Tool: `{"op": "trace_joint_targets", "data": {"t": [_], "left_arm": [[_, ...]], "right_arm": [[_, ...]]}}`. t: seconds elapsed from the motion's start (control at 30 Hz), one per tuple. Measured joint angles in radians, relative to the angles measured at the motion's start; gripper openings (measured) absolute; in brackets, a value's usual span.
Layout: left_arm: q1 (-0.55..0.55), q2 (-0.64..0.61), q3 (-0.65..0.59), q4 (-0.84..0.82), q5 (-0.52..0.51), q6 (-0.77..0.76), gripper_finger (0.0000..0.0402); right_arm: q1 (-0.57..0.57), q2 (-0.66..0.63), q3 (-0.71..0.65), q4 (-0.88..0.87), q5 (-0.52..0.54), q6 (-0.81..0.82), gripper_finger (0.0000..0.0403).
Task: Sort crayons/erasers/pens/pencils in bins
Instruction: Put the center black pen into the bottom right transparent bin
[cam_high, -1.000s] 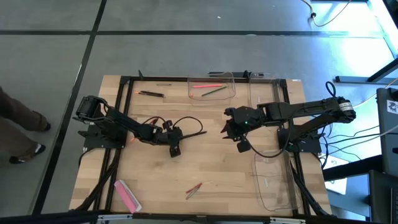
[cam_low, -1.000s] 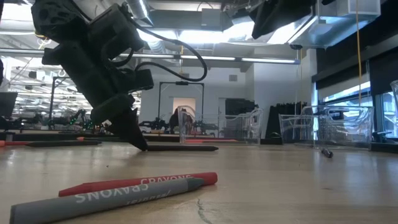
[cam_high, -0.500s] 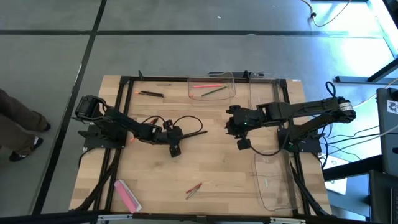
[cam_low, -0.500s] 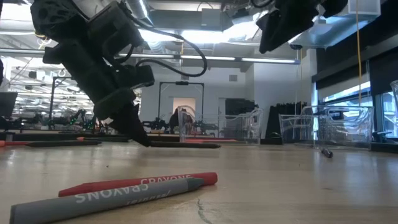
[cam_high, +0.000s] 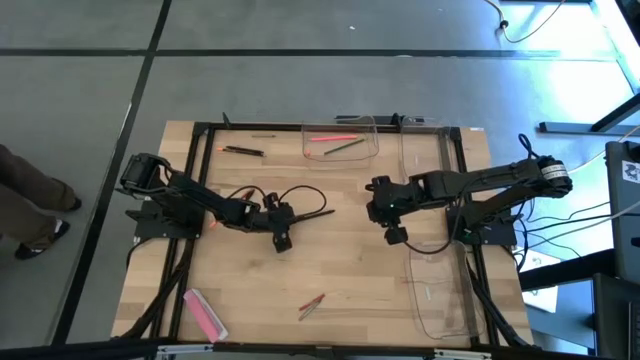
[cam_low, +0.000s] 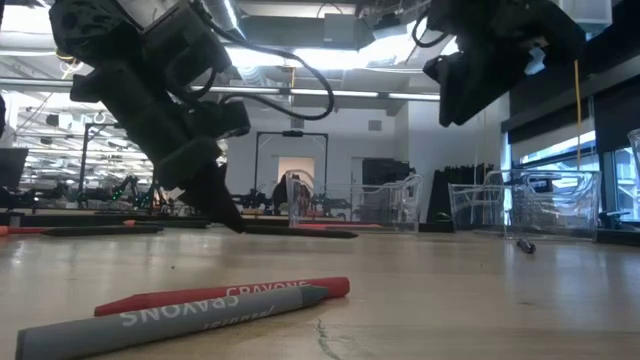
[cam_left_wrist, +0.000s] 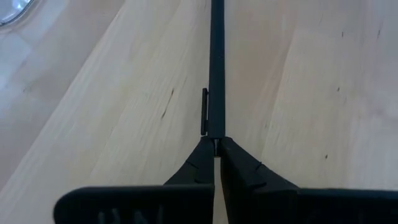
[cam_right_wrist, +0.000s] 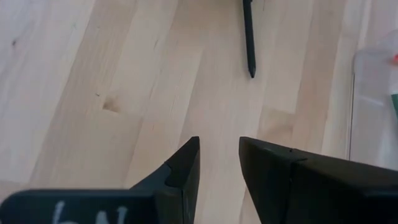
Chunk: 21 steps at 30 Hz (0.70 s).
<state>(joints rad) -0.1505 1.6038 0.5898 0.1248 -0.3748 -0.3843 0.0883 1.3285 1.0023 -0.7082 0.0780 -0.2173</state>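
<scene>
Left gripper (cam_high: 283, 240): low over the middle of the counter (cam_high: 340, 280), fingers (cam_left_wrist: 199, 163) pinched together on the near end of a black pen (cam_left_wrist: 216, 68)
Black pen: thin and dark, its end clamped between the left fingertips, the rest running straight away from them; in the low view it is lifted off the wood, slanting slightly down to its far tip
Right gripper (cam_high: 378, 205): over the counter right of centre, well apart from the left gripper, raised off the wood in the low view (cam_low: 490, 60)
Right fingers (cam_right_wrist: 183, 165): a narrow gap between them, nothing in it; bare wood below, the pen's tip ahead of them and well clear
Eraser (cam_high: 203, 313): flat pink block near the counter's front left corner, far from both sets of fingers
Crayons: a red one (cam_low: 235, 294) and a grey one (cam_low: 180, 318) lying side by side, touching, front of centre; seen from above as a small pair (cam_high: 311, 305)
Far bin (cam_high: 340, 140): clear tub at the back edge, holding a red stick and a green one
Right bin (cam_high: 440, 290): clear tub at the front right, just below the right arm
Back left: another dark pen (cam_high: 243, 151) lying on the wood
Person (cam_high: 25, 200): legs and shoes on the floor left of the counter
</scene>
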Motion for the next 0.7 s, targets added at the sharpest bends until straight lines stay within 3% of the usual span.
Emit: {"op": "trace_joint_targets", "data": {"t": [0.4, 0.7], "left_arm": [[0.000, -0.001, 0.096, -0.042, 0.003, 0.058, 0.0000], [0.000, -0.001, 0.219, -0.177, 0.003, 0.079, 0.0000]], "right_arm": [[0.000, 0.000, -0.009, 0.057, 0.001, 0.003, 0.0120], [0.000, 0.000, -0.009, 0.077, 0.075, -0.001, 0.0193]]}}
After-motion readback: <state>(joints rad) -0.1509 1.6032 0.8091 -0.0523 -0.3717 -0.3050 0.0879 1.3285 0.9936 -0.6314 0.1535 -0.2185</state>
